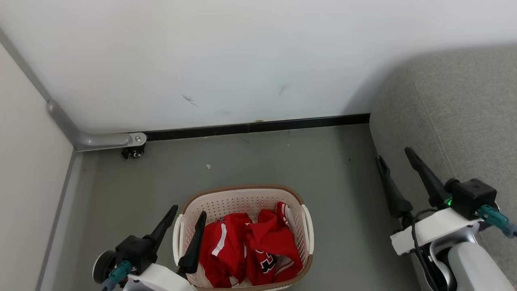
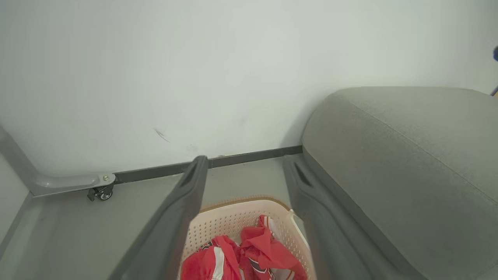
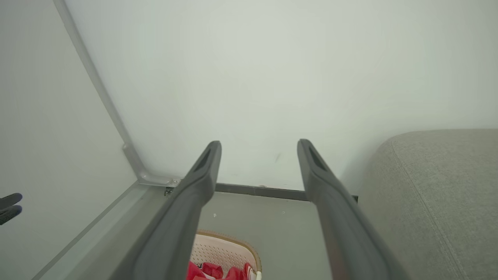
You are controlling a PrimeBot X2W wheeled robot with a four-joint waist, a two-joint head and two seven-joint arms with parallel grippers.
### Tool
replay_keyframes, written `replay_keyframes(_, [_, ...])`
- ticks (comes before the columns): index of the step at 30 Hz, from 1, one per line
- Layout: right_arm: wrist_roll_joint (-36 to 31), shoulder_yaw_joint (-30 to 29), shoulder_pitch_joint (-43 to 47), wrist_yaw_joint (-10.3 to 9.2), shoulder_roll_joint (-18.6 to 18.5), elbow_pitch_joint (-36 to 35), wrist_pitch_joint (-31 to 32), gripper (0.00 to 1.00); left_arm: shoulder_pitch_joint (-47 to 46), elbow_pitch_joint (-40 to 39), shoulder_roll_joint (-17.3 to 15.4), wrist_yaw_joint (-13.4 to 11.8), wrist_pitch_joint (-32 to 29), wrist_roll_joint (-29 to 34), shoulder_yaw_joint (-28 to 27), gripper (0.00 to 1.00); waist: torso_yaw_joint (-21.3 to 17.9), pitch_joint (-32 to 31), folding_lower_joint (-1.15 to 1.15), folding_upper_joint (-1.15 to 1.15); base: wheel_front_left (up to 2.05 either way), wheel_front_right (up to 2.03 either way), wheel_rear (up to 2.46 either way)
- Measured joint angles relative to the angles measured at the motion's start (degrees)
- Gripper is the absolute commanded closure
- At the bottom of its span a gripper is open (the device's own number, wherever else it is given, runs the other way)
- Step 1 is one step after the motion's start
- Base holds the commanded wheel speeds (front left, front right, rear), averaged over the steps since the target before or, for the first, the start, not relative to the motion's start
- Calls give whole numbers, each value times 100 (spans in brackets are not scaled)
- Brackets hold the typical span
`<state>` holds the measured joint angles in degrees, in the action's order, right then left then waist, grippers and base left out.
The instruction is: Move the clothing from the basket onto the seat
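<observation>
Left tool [image 1: 188,210] spread, empty, over basket [image 1: 242,188] edge; right tool [image 1: 393,153] spread, empty, beside seat [image 1: 464,121]. Best: dip left into clothing [image 1: 250,250], pinch thick fold, lift clear of rim.

Before you, a grey-green floor [image 1: 250,161] meets a white wall [image 1: 242,60] along a dark skirting strip [image 1: 258,127]. The cream basket [image 1: 242,188] stands on the floor low in the head view, apart from the grey seat [image 1: 464,121] resting at your right. A small castor [image 1: 133,152] sits in the left corner. A pale speck [image 1: 208,166], perhaps a crumb, lies between castor and basket.
</observation>
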<state>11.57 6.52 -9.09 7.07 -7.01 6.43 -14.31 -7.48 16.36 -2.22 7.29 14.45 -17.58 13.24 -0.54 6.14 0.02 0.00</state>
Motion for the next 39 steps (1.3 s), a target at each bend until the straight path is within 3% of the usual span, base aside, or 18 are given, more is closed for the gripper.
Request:
replay_keyframes(22, [-40, 145, -677, 0, -59, -365, -7, 0, -640, 871, 9, 0, -48, 134, 443, 0, -94, 725, 0, 0, 0, 0, 0])
replay_keyframes(39, [-40, 49, -1260, 0, -58, -698, -8, 0, -1676, 1650, 20, -10, -844, 147, 754, 0, -300, 1569, -1, 0, 0, 0, 0])
